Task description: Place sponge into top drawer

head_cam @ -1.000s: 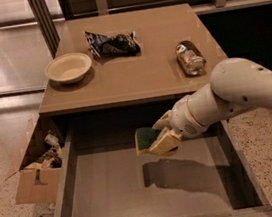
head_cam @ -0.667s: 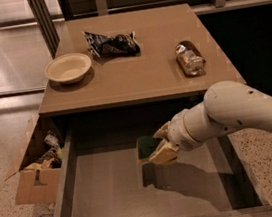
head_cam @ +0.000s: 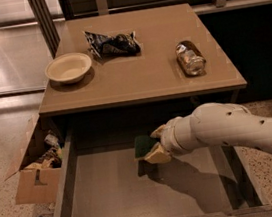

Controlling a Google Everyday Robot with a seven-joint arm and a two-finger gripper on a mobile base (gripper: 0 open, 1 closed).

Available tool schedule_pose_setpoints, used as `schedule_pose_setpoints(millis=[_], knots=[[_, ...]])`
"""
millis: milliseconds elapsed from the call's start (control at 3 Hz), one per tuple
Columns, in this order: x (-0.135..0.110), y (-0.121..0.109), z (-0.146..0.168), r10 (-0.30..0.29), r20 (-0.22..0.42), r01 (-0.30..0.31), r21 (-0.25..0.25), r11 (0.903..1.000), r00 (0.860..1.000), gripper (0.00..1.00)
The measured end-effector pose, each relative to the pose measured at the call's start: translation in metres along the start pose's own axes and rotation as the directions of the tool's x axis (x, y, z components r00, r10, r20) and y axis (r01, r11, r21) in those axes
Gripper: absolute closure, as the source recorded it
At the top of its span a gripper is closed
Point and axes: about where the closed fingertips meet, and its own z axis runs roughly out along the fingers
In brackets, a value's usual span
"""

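The sponge (head_cam: 142,145), dark green on top, is held in my gripper (head_cam: 156,144) low over the open top drawer (head_cam: 108,195), near the middle of its back part. The gripper's pale fingers (head_cam: 157,154) are shut on the sponge's right side. My white arm (head_cam: 230,130) reaches in from the right across the drawer. The sponge's shadow falls on the drawer floor right below it. I cannot tell whether the sponge touches the floor.
On the tabletop (head_cam: 137,80) stand a pale bowl (head_cam: 68,68) at the left, a dark shiny snack bag (head_cam: 113,44) at the back and a silvery can (head_cam: 190,58) lying at the right. A brown cardboard box (head_cam: 36,170) with clutter sits on the floor left of the drawer.
My gripper has moved down and back into the drawer with the sponge in it, and the arm has dropped lower across the drawer's right side.
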Motion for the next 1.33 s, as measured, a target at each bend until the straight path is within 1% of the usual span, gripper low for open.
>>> schedule_pose_setpoints(millis=[333, 667, 1000, 1333], knots=[[-0.003, -0.003, 0.015, 0.024, 0.036, -0.024, -0.016, 0.9996, 0.999, 1.0], [0.004, 0.006, 0.019, 0.015, 0.045, -0.008, -0.152, 0.9883, 0.999, 1.0], [0.014, 0.017, 0.024, 0.01, 0.02, -0.005, -0.215, 0.9766, 1.0, 1.0], [0.015, 0.019, 0.024, 0.009, 0.018, -0.005, -0.221, 0.9752, 1.0, 0.82]])
